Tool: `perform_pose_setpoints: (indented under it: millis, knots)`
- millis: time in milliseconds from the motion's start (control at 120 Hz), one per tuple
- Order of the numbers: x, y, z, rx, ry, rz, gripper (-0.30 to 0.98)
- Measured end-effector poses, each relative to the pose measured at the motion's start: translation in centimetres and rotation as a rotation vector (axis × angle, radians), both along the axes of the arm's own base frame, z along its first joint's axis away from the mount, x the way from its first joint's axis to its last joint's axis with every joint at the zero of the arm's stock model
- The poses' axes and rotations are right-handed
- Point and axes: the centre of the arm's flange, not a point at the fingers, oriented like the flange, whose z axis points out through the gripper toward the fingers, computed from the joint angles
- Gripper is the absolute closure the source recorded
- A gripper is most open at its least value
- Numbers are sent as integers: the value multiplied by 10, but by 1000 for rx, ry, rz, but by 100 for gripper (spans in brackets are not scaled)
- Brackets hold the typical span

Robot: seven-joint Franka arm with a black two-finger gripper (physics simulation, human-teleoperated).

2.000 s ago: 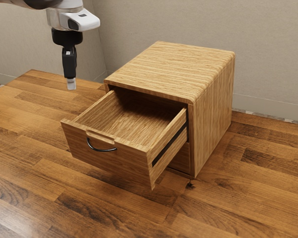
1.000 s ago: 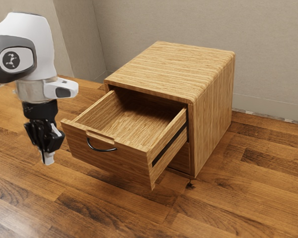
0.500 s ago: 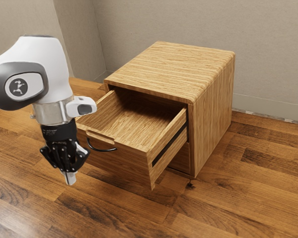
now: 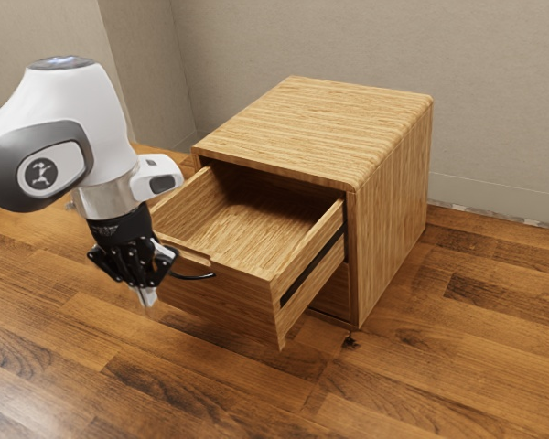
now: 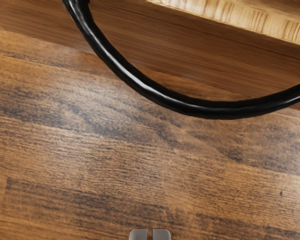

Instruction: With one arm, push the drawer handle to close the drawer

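Because suited to a push rather than a grasp, take the closed, empty gripper (image 4: 147,298) as a blunt prod, pointed down and paired tip to tip. Look just ahead of it for the handle (image 5: 222,109), bowed outward from the front of the drawer (image 4: 229,302) and standing apart from the tips. Farther ahead, find the cabinet (image 4: 284,128), with closing still to be done. Presumably placed outside the drawer front so as to press inward, toward the cabinet. Next, probably, advance until meeting the handle, then push on evenly. Beware of slipping beneath the bow or pressing off-centre and making the drawer bind. Impossible to tell exact height against the handle.
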Motion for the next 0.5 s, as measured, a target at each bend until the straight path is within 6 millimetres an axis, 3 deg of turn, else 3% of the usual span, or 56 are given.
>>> perform_pose_setpoints:
  millis: [117, 275, 500]
  knots:
    - [5, -3, -7, 16, 4, -18, 79]
    - [20, -8, 1, 11, -18, -42, 79]
    - [34, -13, -9, 8, -1, -75, 79]
